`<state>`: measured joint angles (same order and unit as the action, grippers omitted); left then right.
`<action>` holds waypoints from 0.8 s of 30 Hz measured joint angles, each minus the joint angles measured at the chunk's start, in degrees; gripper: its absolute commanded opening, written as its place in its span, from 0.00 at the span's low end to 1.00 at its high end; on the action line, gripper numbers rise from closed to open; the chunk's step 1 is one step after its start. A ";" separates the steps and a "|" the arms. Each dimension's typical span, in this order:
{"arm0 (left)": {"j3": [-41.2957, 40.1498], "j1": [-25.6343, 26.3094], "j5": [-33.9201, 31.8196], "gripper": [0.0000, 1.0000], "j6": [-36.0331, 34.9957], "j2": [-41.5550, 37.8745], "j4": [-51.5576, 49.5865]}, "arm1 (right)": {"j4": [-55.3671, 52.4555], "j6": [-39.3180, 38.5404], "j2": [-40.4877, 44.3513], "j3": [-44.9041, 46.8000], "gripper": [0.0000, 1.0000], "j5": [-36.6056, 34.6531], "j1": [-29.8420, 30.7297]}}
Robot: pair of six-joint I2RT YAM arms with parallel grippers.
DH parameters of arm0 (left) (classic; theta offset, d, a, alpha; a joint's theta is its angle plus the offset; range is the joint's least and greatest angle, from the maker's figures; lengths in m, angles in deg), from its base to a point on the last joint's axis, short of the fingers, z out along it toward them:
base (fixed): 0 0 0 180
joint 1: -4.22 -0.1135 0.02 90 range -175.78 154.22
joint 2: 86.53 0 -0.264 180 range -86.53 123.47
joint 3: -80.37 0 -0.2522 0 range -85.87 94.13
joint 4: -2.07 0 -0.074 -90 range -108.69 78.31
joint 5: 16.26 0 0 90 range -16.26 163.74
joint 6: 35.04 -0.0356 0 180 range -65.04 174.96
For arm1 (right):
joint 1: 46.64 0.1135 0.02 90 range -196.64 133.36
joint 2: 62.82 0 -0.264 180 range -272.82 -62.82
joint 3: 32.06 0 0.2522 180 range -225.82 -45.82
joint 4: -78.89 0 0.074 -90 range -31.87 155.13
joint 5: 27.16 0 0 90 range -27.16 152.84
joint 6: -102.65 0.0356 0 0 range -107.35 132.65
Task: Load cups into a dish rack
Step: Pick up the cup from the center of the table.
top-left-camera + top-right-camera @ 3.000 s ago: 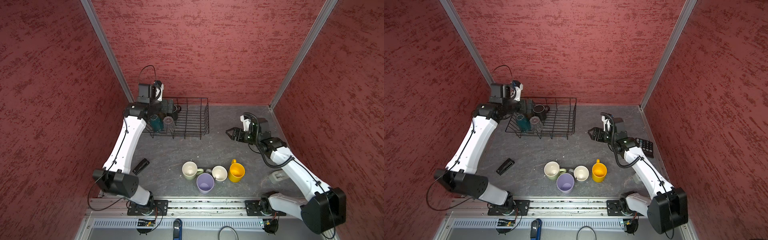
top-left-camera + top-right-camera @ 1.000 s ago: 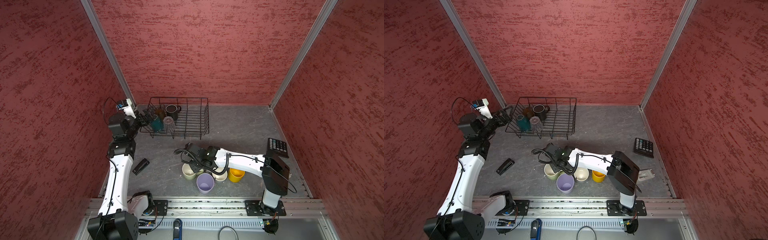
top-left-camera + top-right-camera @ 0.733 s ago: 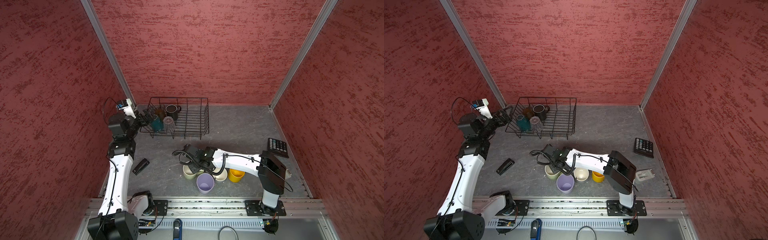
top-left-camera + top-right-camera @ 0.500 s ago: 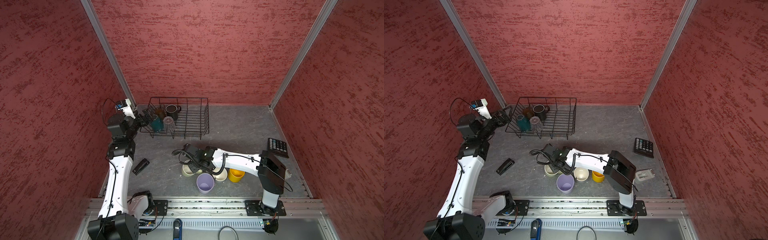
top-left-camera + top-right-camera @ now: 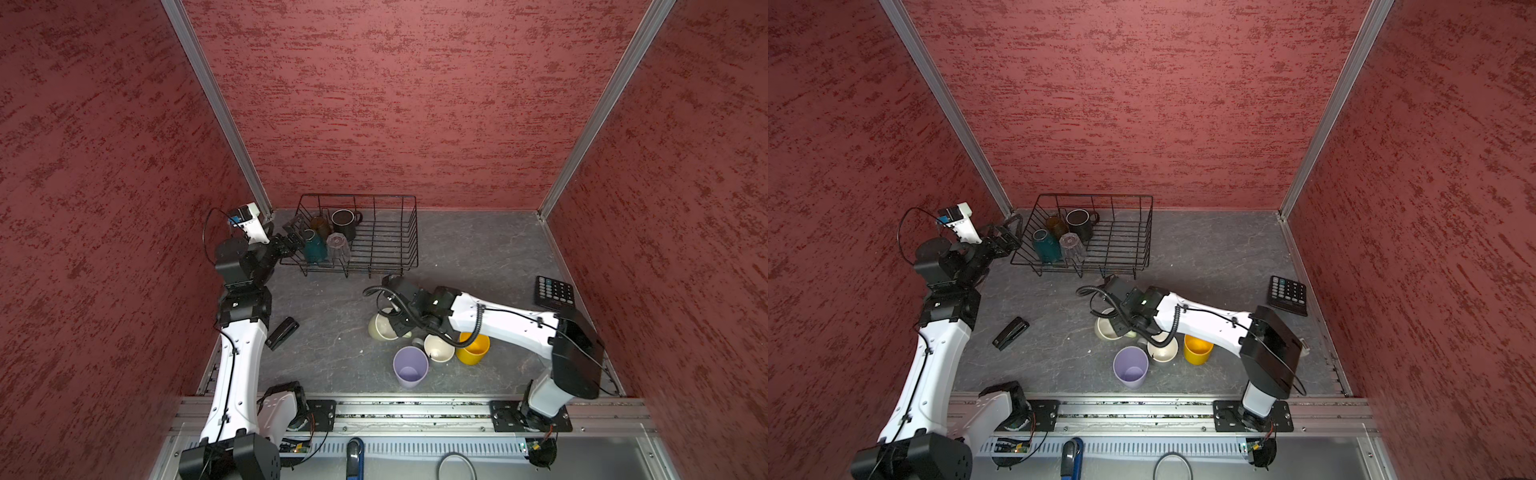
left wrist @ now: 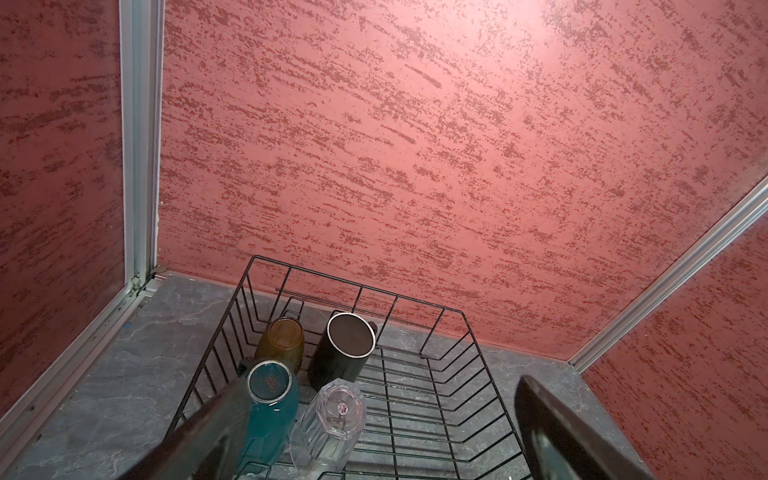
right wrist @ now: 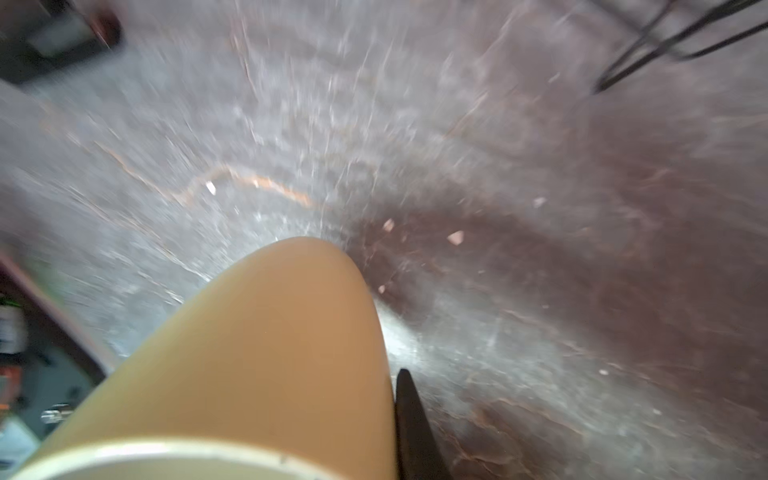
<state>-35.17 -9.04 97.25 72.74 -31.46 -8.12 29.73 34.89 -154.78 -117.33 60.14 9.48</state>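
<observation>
The right gripper (image 5: 397, 327) is clamped on the rim of the pale green ceramic mug (image 5: 380, 328), which hangs tilted above the grey worktop (image 5: 478, 257). The black wire dish rack (image 5: 409, 232) stands at the mug's twelve o'clock. The left gripper (image 5: 293, 235) gapes wide at the rack's nine o'clock.

Eight cups (image 5: 410, 368), one dish rack (image 5: 409, 232), one calculator (image 5: 555, 293), seemingly one stapler (image 5: 282, 332).
</observation>
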 measured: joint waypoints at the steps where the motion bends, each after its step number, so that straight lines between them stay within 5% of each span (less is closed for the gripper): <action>1: -0.50 0.02 0.74 1.00 0.00 -0.02 0.96 | 0.87 0.24 2.25 0.63 0.00 0.85 -1.57; 13: -7.74 1.66 15.82 1.00 1.68 2.36 19.02 | 16.48 4.79 17.94 9.60 0.00 14.67 -23.65; 24: -8.87 19.34 31.80 1.00 -7.80 5.16 21.44 | 30.18 12.00 17.88 17.18 0.00 30.51 -32.39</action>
<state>-44.04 10.30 129.05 64.94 -26.31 13.33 59.92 46.89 -136.90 -100.15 90.66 -22.92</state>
